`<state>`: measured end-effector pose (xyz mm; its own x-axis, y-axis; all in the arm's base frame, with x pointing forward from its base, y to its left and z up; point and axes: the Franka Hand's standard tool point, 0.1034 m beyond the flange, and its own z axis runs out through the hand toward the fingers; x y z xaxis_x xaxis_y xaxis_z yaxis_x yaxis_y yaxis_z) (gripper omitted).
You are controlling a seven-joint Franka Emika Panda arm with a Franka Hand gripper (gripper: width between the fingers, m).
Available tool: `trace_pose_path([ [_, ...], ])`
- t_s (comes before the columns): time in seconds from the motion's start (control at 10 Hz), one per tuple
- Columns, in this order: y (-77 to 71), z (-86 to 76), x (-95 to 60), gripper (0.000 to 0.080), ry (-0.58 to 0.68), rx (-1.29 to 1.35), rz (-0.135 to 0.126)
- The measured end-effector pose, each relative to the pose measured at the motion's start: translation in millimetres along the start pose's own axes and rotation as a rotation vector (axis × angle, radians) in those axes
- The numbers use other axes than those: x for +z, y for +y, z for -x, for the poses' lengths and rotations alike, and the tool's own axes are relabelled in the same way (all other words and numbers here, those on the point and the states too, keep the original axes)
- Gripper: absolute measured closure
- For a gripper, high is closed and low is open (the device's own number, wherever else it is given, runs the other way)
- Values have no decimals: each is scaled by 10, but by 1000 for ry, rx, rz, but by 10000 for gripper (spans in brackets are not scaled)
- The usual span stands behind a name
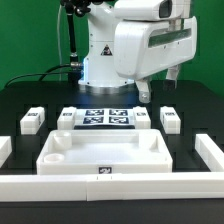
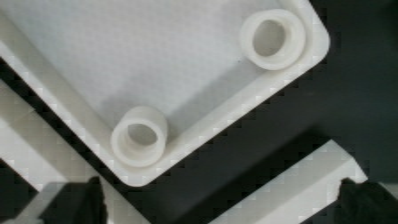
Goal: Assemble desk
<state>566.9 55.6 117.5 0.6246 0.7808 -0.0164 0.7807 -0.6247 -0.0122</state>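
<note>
The top (image 1: 105, 155) lies flat at the front, and its sockets (image 2: 281, 40) are empty. All four legs (image 1: 68, 118) lie loose in a row behind it, so nothing is joined yet. The gripper (image 2: 217, 200) hangs over the top with its fingers (image 2: 68, 203) wide, holding nothing.

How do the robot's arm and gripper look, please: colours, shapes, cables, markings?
The arm is white, with rounded bulky casings and a grey recessed panel. Black cables run beside its base, which carries a small triangular sticker. The gripper has light fingers with dark pads at the tips.
</note>
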Motion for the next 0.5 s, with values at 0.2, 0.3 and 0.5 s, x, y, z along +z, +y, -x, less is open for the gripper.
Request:
trace_pose_path([
  [0.2, 18, 59, -22, 150, 1, -80, 5],
  [0.3, -12, 141, -32, 150, 7, -204, 15],
  [0.5, -43, 402, 17, 150, 12, -456, 31],
])
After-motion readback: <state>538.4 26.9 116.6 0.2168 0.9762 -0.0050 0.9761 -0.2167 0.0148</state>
